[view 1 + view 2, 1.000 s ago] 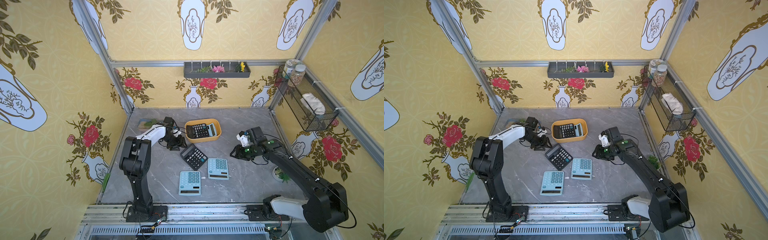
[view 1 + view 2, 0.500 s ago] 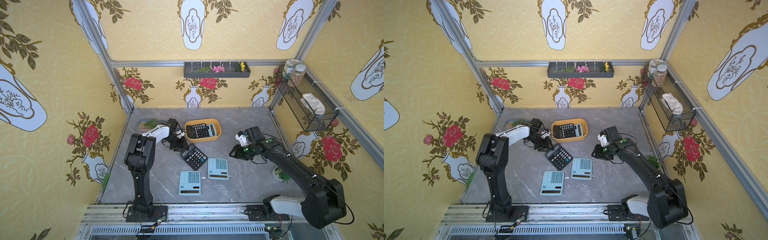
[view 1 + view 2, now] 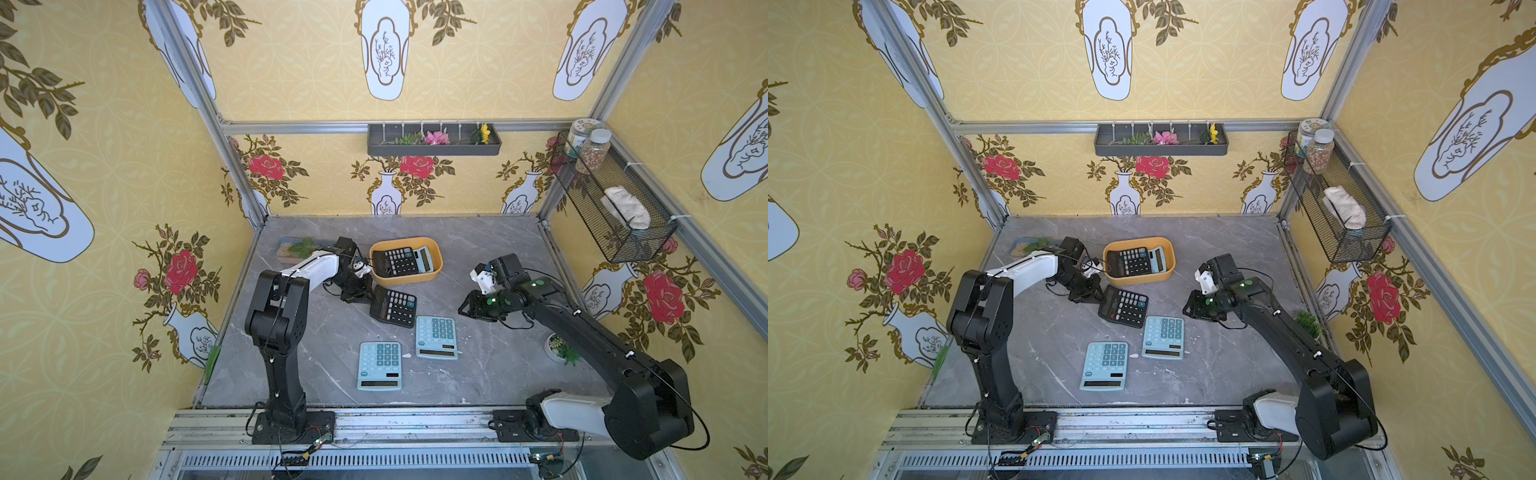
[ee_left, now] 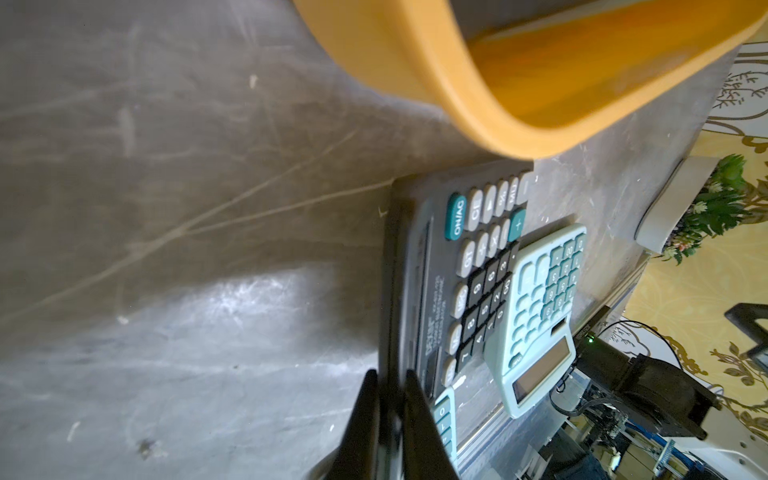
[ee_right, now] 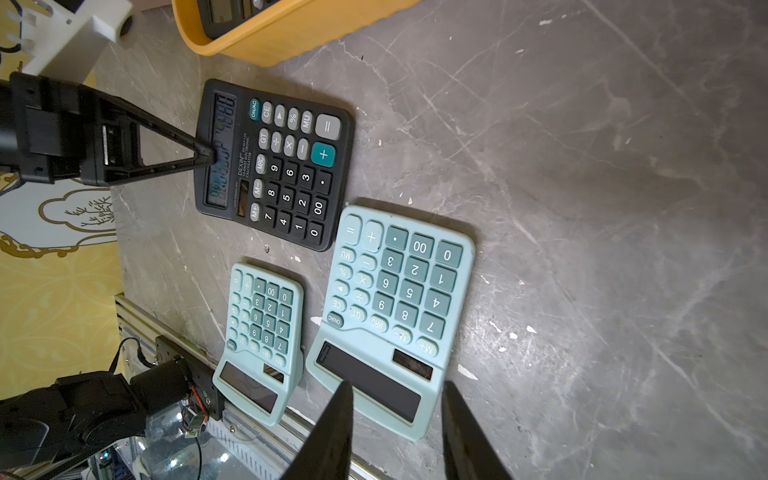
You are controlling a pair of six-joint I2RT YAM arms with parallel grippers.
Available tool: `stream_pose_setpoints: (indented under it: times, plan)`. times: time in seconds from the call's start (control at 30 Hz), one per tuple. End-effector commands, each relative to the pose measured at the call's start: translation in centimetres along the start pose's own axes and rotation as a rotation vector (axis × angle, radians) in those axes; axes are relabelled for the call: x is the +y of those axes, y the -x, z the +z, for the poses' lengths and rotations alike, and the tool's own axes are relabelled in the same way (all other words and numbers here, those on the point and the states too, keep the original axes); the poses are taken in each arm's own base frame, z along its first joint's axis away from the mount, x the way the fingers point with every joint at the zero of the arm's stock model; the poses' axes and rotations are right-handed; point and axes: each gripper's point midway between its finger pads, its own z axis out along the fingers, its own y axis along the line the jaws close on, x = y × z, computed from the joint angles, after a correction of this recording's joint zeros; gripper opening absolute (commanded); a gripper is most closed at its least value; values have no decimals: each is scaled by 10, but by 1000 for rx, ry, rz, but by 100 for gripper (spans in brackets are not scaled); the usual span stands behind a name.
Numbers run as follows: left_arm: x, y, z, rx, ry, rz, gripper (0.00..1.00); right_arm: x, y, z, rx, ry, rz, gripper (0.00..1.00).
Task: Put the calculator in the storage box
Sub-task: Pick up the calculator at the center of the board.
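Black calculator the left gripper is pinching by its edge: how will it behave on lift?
Probably rigid: the black calculator is a flat hard-plastic slab, so no flop. The left gripper pinches only its display edge, so it may droop or swivel. Its smooth casing looks slippery; the grip might slide.

You'll find the storage box [image 3: 405, 279] toward the desk's [image 3: 498, 374] back edge; one calculator [image 3: 394, 305] lies just before it, two further calculators [image 3: 436, 337] nearer the front edge.
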Motion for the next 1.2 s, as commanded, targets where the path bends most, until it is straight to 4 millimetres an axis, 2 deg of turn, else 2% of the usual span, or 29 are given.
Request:
stream_pose_setpoints:
  times: [0.0, 0.2, 0.27, 0.33, 0.43, 0.53, 0.67, 0.87, 1.03, 1.17]
  plan:
    - [2, -21, -8, 29, 16, -35, 9, 4, 4, -3, -23, 14, -12, 37]
    - [-15, -55, -35, 5, -22, -51, 6, 4, 3, -3, -24, 12, -12, 37]
    - [-22, -59, -50, -32, -27, -52, 6, 5, 3, -4, -26, 13, -13, 37]
    - [-32, -54, -66, -88, -45, -62, 5, 4, 4, -3, -30, 12, -10, 37]
    - [-50, -31, -92, -187, -90, -77, 4, 5, 5, -2, -28, 13, -10, 37]
    - [-68, 6, -113, -284, -121, -69, 4, 5, 5, -2, -26, 11, -12, 37]
    - [-81, 55, -122, -338, -131, -70, 3, 6, 7, -2, -28, 13, -10, 37]
    - [-83, 111, -107, -318, -130, -80, 1, 8, 9, -3, -34, 12, -16, 37]
    - [-74, 133, -90, -296, -119, -105, 0, 8, 10, -1, -28, 7, -20, 37]
    - [-68, 142, -80, -296, -115, -122, 0, 6, 10, 1, -21, 4, -17, 37]
